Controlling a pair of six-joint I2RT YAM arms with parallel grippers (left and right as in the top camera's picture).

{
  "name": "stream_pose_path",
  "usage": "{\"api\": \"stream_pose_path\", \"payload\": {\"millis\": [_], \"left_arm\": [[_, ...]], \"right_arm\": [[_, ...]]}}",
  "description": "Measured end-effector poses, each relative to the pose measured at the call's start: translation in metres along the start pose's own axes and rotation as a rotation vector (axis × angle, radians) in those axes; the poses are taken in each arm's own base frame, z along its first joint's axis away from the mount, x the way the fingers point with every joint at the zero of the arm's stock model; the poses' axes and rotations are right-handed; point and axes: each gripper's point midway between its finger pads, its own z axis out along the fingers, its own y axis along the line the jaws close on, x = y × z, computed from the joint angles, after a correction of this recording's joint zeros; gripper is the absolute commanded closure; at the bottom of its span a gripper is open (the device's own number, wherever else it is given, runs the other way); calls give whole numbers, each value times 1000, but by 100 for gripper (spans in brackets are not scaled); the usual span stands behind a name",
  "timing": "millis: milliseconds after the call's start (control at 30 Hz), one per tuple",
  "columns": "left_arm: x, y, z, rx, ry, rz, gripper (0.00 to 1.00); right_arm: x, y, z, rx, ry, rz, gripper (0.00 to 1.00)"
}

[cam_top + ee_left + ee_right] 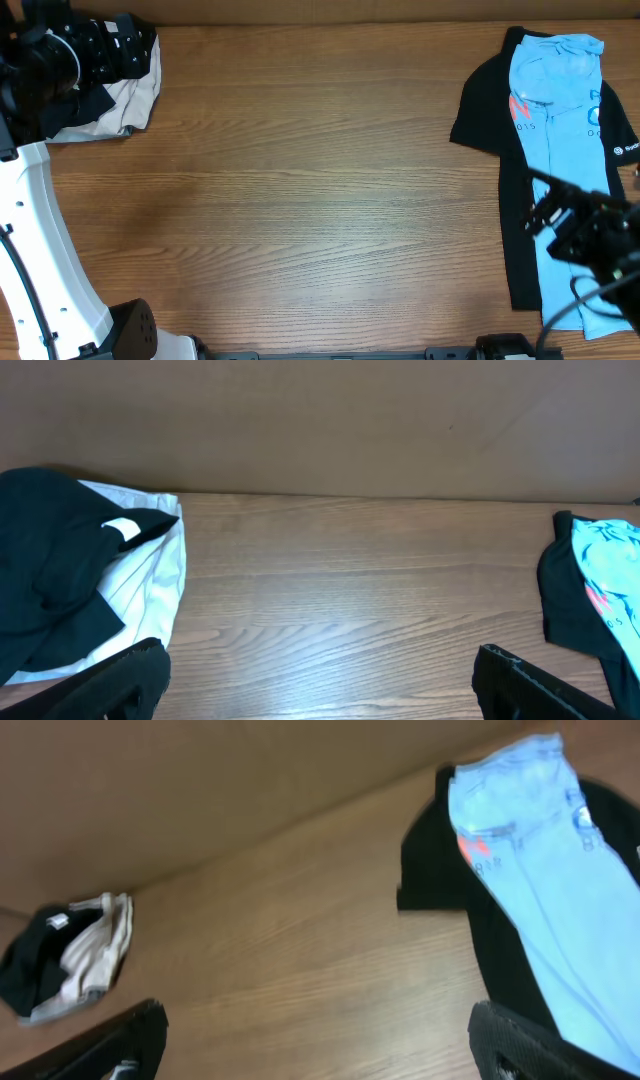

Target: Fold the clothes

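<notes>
1. Lying along the right edge of the surface (300, 200), the light blue printed tee (555, 100) is stretched out flat. Its long axis runs from the far edge to the near edge and slants a little toward the near right corner. The red and dark print sits toward the far end.
2. It lies on top of the black shirt with a white sleeve logo (485, 110), which has the same long axis. One sleeve points left toward the middle of the surface, and the logo shows on the sleeve at the right edge.
3. The plain black T-shirt (50, 560) is bunched in the far left corner, with no clear long axis. Its small white neck tag (122, 530) is on the side facing the middle of the surface.
4. That makes three clothes. The bunched black one rests on one beige folded garment (135, 100).
5. The left end effector (320, 685) is above the far left corner pile, spread wide and grasping nothing.
6. The right end effector (320, 1045) is above the middle of the two overlapped shirts. It is also released, with bare surface showing between its fingers.
</notes>
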Motion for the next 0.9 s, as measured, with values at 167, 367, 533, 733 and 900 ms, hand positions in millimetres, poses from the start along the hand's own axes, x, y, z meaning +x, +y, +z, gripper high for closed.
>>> {"api": "stream_pose_path", "payload": {"millis": [167,367,533,733,900], "left_arm": [[0,0,0,3,1,0,0],[0,-1,0,8,0,0,0],[0,-1,0,8,0,0,0],[0,-1,0,8,0,0,0],[0,-1,0,8,1,0,0]], "right_arm": [[3,-5,39,-39,-114,-20,0],[54,-29,83,-91,-235,-23,0],[115,-59,120,-111,-267,19,0],[169,-82,154,-121,-262,40,0],[192,-90,168,-127,-246,42,0]]}}
